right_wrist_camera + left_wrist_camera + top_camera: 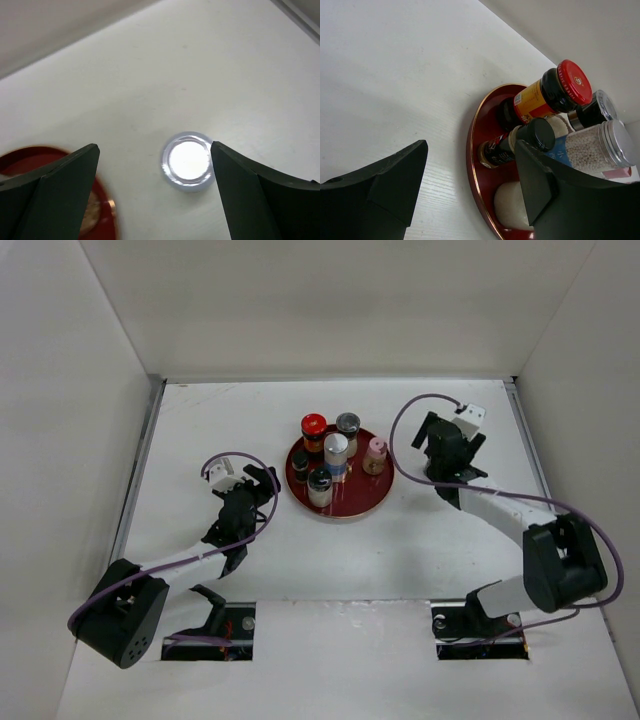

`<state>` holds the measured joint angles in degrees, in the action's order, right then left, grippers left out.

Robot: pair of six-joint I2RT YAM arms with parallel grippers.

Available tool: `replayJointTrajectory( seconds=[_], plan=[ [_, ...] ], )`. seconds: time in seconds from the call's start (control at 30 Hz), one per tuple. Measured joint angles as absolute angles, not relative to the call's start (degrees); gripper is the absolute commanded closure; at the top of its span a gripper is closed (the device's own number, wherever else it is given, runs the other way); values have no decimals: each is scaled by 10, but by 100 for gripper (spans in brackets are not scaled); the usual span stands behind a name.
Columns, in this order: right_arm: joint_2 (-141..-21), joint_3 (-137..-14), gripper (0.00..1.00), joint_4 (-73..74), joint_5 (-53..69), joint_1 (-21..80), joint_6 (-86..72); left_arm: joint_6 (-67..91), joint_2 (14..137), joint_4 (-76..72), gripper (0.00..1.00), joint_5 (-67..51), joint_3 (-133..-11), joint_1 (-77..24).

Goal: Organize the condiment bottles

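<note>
Right gripper (154, 149) is spread wide over the white-capped bottle (187, 161) at the red dish's (30, 159) 3 o'clock, so centre it, then squeeze; left gripper (471, 145) is spread too, empty.

round red dish (356, 503) with a thin gold rim on a white table (400, 560), white walls (350, 300) around

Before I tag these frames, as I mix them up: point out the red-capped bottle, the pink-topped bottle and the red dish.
red-capped bottle (532, 102), left wrist view, yellow label.
pink-topped bottle (376, 448), top view, pink top.
red dish (355, 503), top view, bare near part.
</note>
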<state>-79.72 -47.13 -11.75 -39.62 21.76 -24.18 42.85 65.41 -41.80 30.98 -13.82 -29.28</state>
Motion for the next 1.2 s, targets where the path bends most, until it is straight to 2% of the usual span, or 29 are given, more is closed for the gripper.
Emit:
replayJointTrajectory(
  seconds=[0.3, 0.4, 0.5, 0.6, 0.67, 0.83, 1.0, 1.03, 1.2],
  plan=[
    [-893, -470, 1, -90, -361, 165, -247, 429, 654, -418, 31, 310, -138, -294],
    [-908, -474, 10, -90, -345, 157, -252, 429, 654, -418, 31, 310, -138, -294],
    [-920, -475, 24, -90, -336, 153, -257, 429, 654, -418, 31, 310, -138, -294],
    [-924, -475, 42, -90, -334, 150, -259, 429, 654, -418, 31, 310, -138, -294],
    [-921, -475, 48, -90, -331, 150, -265, 429, 654, -418, 31, 310, -138, -294],
    [-862, -436, 49, -72, -335, 166, -269, 429, 654, -418, 29, 310, -138, -294],
    [-722, -387, 50, -22, -350, 263, -268, 429, 654, -418, 11, 310, -138, -291],
    [-699, -385, 50, -16, -351, 290, -269, 429, 654, -418, 0, 310, -138, -290],
    [-669, -392, 48, -12, -355, 401, -277, 430, 656, -417, 0, 310, -138, -282]
  ],
)
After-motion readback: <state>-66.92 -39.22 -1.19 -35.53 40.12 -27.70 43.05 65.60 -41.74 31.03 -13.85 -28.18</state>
